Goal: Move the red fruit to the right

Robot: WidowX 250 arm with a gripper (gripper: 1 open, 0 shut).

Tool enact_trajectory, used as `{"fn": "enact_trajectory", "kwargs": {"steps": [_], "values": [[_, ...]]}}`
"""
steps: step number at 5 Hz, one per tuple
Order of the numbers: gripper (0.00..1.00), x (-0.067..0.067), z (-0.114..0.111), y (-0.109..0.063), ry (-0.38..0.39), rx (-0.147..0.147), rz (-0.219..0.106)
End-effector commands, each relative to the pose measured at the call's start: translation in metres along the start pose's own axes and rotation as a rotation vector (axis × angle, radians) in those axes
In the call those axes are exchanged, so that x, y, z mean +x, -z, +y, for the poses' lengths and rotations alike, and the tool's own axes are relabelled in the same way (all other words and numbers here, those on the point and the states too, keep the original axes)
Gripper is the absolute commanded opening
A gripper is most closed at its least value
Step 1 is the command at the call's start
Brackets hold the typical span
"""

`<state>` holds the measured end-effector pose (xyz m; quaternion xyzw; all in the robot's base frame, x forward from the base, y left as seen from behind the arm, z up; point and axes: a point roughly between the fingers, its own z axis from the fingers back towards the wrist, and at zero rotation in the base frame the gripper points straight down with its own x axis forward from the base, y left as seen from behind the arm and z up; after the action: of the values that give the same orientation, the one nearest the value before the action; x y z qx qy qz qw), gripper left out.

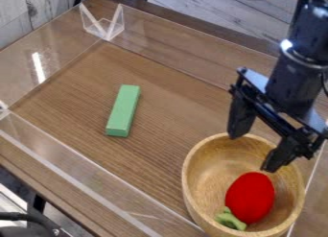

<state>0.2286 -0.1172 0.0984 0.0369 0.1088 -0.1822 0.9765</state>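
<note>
Plainly, red fruit shows green stem.

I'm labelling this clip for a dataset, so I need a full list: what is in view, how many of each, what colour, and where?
red fruit: one, red with green stem end, inside the bowl
bowl: one, light wood, lower right of table
block: one, green, flat on table, left of centre
table: one, brown wood grain
clear walls: see-through, along the table's edges
claw: one, black, open, above the bowl's far rim, holding nothing
</note>
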Motion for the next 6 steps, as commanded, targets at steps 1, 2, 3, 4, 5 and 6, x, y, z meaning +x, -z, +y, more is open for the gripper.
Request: {"fn": "enact_trajectory", "kwargs": {"steps": [1, 2, 3, 4, 5, 6], "values": [[1.00, 0.006, -0.006, 0.003, 0.002, -0.016, -0.040], [1.00, 0.012, -0.010, 0.017, -0.001, -0.029, -0.037], [1.00, 0.017, -0.015, 0.028, -0.059, -0.053, -0.031], [0.00, 0.020, -0.018, 0.031, -0.121, -0.069, -0.026], [0.00, 0.009, -0.012, -0.003, -0.035, 0.005, -0.057], [0.00, 0.003, 0.004, -0.045, 0.038, 0.080, -0.105]]}}
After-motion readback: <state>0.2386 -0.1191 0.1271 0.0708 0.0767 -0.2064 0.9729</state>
